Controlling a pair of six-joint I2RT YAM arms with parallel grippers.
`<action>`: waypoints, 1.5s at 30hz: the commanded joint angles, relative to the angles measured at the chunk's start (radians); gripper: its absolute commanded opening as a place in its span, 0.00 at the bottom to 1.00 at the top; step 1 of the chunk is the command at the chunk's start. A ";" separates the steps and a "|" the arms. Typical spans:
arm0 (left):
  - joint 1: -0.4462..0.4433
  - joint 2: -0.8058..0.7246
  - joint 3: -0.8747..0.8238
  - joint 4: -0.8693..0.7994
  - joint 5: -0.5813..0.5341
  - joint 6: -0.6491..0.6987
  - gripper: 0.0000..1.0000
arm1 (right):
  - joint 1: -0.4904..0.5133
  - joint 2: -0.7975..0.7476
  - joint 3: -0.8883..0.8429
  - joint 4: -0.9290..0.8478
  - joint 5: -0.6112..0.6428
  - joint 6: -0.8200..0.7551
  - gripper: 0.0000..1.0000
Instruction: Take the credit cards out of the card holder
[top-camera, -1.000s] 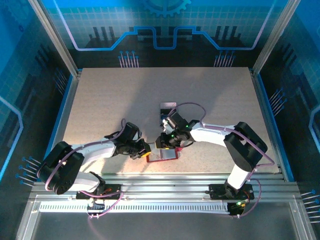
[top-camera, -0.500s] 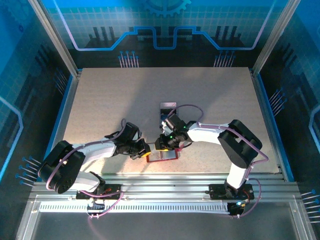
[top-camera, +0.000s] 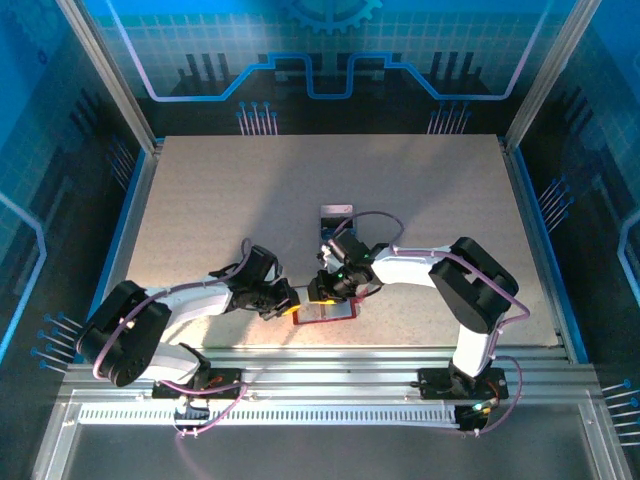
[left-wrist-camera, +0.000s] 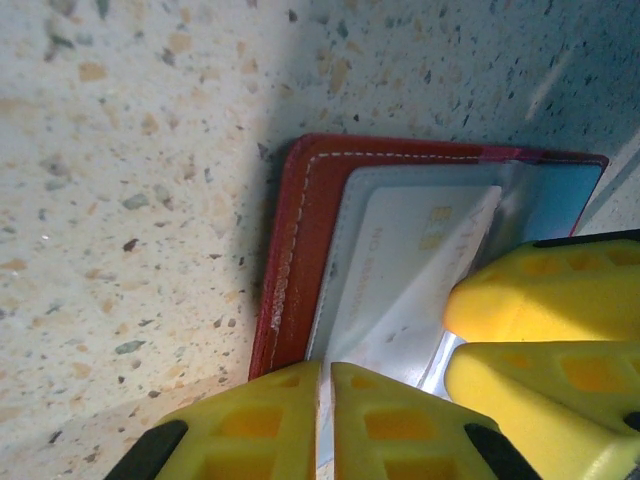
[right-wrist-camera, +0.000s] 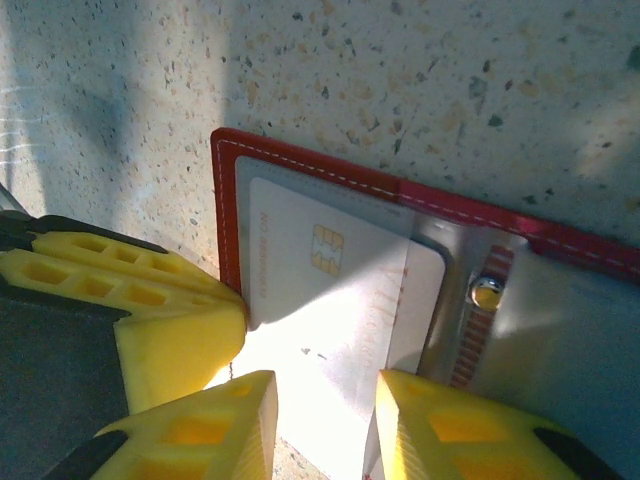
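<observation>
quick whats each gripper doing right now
left gripper: shut, pinching the edge of the card holder
right gripper: open, fingers apart over the pale card, not clamped on it

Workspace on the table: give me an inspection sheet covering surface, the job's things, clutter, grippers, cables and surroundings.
Surface: speckled beige table, no spills seen.
Job's things: red card holder lies open near the front edge; a pale chip card lies on its inner face; a pale-rimmed box or tray, dark and blue inside, lies farther back.
Clutter: nothing seen.
Grippers: left gripper shut, apparently pinching the card holder's edge; right gripper with jaws apart over the pale chip card.
Cables: purple cables run along both arms.
Surroundings: blue printed panels on three sides; aluminium rail at the near edge.
</observation>
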 joint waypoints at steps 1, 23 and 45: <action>0.009 0.017 -0.011 0.005 0.021 0.007 0.12 | 0.013 0.017 0.026 -0.059 0.032 -0.020 0.33; 0.015 0.062 -0.041 0.038 0.021 0.000 0.10 | 0.014 -0.013 0.057 -0.158 0.089 -0.067 0.35; 0.018 0.032 -0.018 0.038 0.043 -0.009 0.11 | 0.014 -0.056 0.061 -0.162 0.108 -0.067 0.36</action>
